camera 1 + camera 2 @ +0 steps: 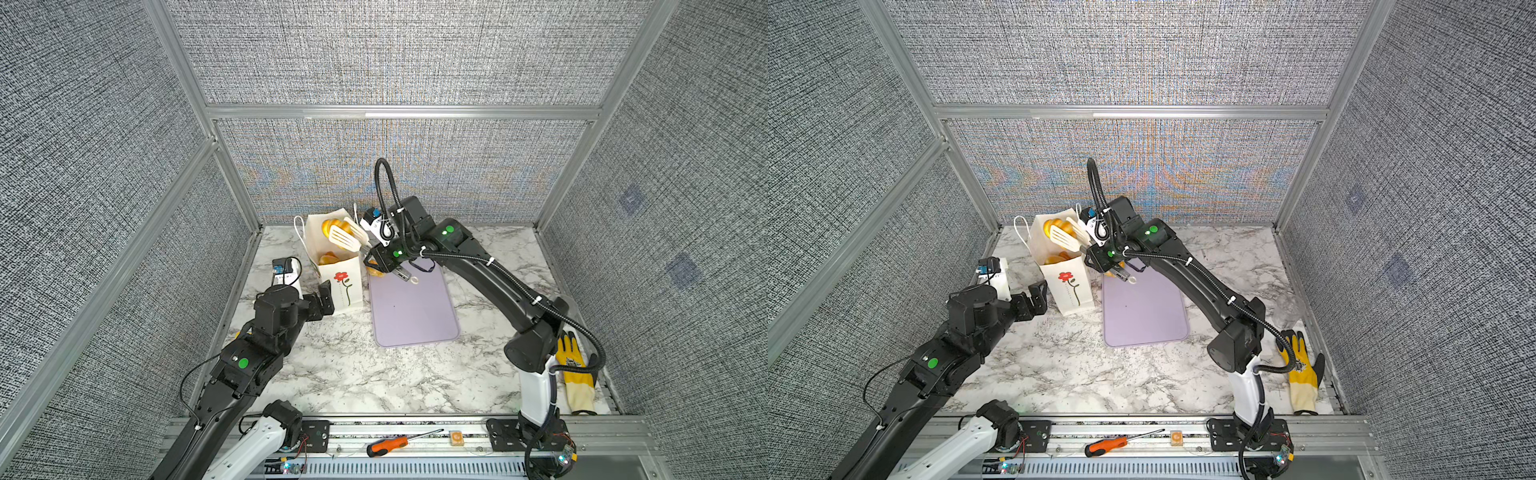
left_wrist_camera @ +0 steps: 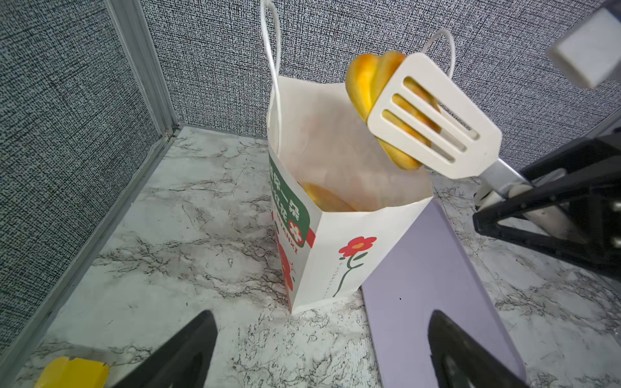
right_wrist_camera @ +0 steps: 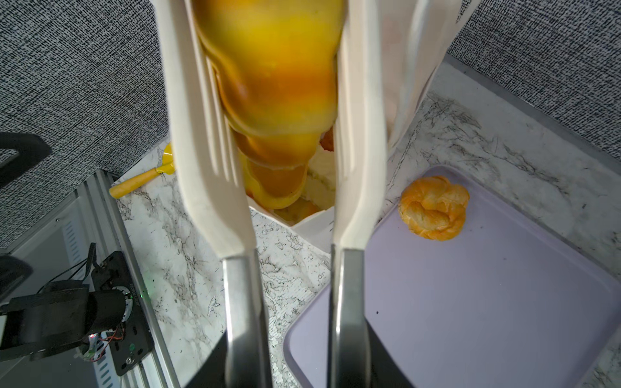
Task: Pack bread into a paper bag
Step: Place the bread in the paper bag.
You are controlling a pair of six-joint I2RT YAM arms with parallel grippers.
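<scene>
Paper bag: stood upright and open-mouthed on the worktop, cord handles raised.
Striped roll: clamped between the blades of the tongs, held over the bag's open mouth.
Right gripper: closed on the tongs' metal arms, just beside the bag on its tray side.
Left gripper: fingers spread wide and holding nothing, raised beside the bag and apart from it.
Bread in bag: at least one golden piece showed low inside.
Round bun: lay on the lilac tray at the end nearest the bag, not yet packed.
Step in hand: release of the roll into the bag, as judged.
Handling advice: centre the blades over the mouth and lower them past the rim before easing the squeeze. The glossy roll could slide out sideways. The light bag could tip if a blade nudged its wall or a handle.
Hidden: the bag's floor and the count of pieces inside. The bun was largely covered by the right gripper in both top views. The roll was blurred in the right wrist view.
Yellow object: on the bag's side away from the tray, partly covered and not identifiable.
</scene>
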